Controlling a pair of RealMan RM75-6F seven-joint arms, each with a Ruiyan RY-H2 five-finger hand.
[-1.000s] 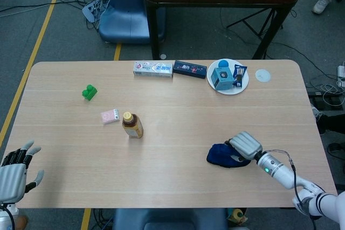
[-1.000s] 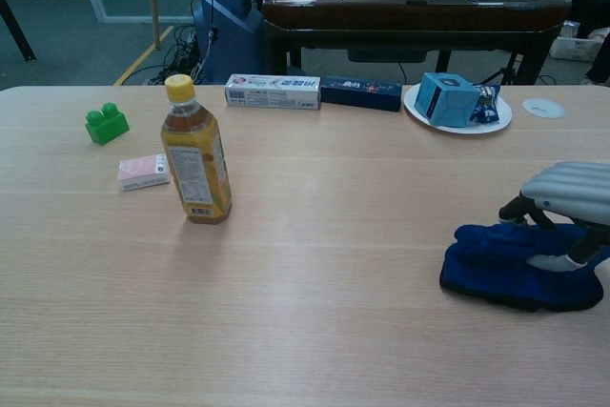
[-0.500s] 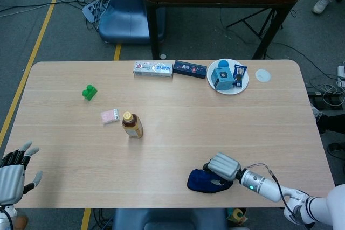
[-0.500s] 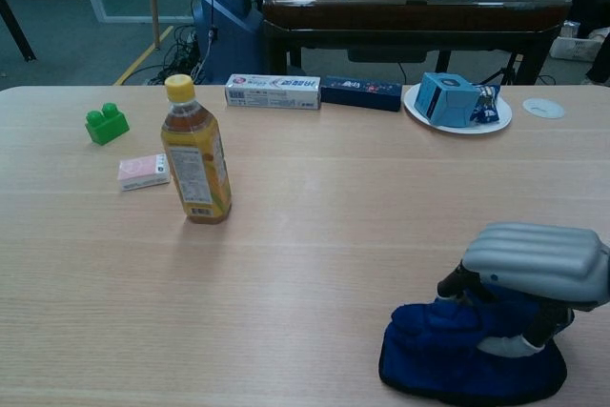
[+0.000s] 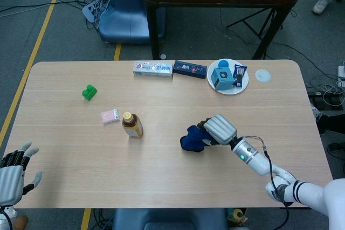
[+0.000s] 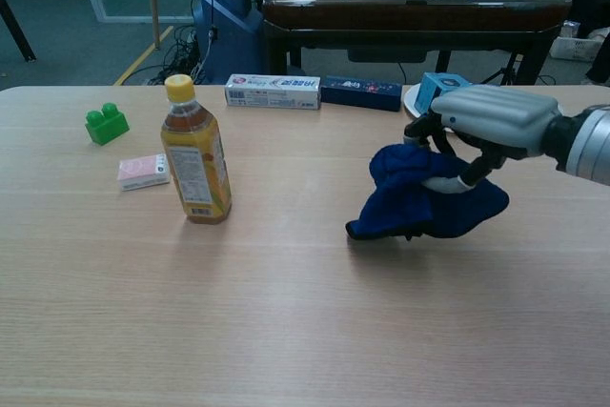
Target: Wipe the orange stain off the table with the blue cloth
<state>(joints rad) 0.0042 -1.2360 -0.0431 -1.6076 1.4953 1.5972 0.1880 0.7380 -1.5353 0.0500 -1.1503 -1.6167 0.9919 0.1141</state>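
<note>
My right hand (image 5: 218, 129) (image 6: 486, 121) grips the dark blue cloth (image 5: 191, 139) (image 6: 419, 207) from above, near the middle of the table and right of the bottle. The bunched cloth hangs below the fingers, and its lower left edge touches the wood. No orange stain shows in either view. Held off the table's front left corner, my left hand (image 5: 13, 173) is empty with its fingers spread; only the head view shows it.
A tea bottle (image 5: 132, 125) (image 6: 195, 154) stands left of the cloth, with a pink packet (image 5: 110, 116) (image 6: 143, 171) and a green block (image 5: 89, 92) (image 6: 106, 124) beyond. Along the far edge lie a toothpaste box (image 5: 153, 69) (image 6: 273, 91), a dark box (image 5: 190, 69) (image 6: 360, 93), a loaded white plate (image 5: 229, 91) (image 6: 500, 121) and a white disc (image 5: 262, 75) (image 6: 543, 108).
My right hand dragged the cloth from the right side to the table's front edge, then away from it and left toward the middle. The left hand has barely moved.
</note>
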